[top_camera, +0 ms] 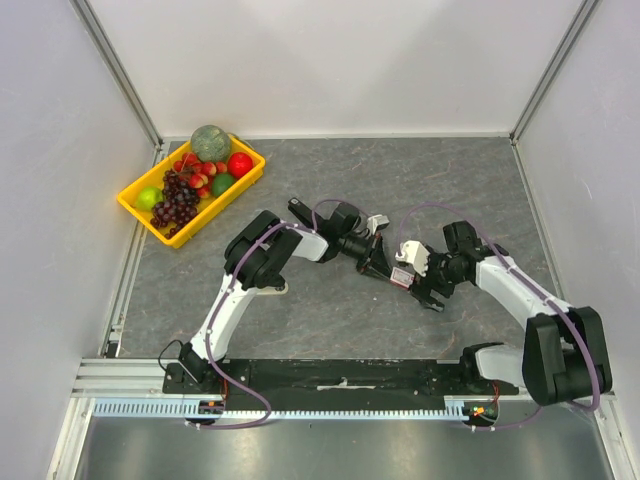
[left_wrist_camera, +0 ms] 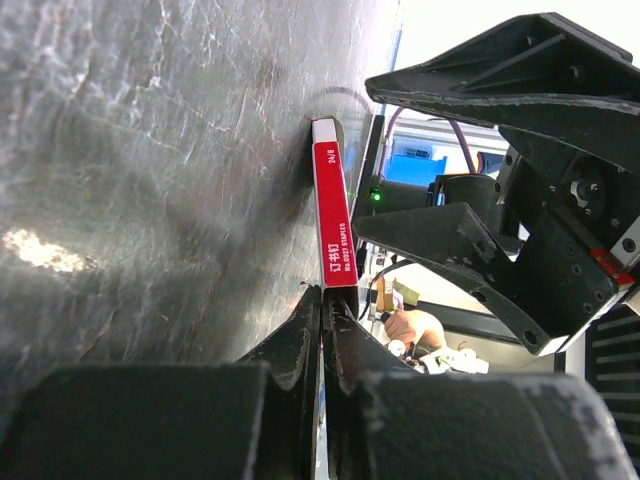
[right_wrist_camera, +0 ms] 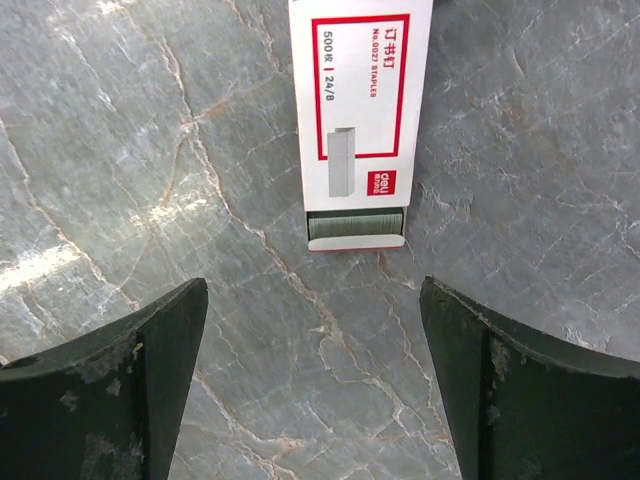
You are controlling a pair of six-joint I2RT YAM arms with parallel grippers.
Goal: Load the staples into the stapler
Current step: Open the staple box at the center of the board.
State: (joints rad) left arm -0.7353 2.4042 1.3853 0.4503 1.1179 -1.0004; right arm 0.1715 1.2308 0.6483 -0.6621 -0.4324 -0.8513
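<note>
The left gripper [left_wrist_camera: 322, 300] is pressed together, its tips nipping the near end of the box [left_wrist_camera: 332, 210]. Its wrist view shows the box edge-on, the red side with print toward the camera, lying against the grey table [left_wrist_camera: 140, 200]. The right gripper [right_wrist_camera: 312, 290] stands wide apart and holds nothing, one finger on either side of the bare table just short of the box's open end.

The right wrist view shows the box's white-and-red face [right_wrist_camera: 360, 100]. It also shows the tray [right_wrist_camera: 356, 242] slid a little way out of the end toward the camera, with the grey staples [right_wrist_camera: 356, 224] lying in it. The far end of the box runs off the top of that view, so the left grip is hidden there.

The left wrist view shows the right gripper's black fingers [left_wrist_camera: 470, 235] spread beside the box.

From above, both grippers meet mid-table at the box [top_camera: 402, 276], left [top_camera: 388, 268] and right [top_camera: 426, 286]. Only this view takes in the yellow fruit tray [top_camera: 225, 203] at the far left corner.
</note>
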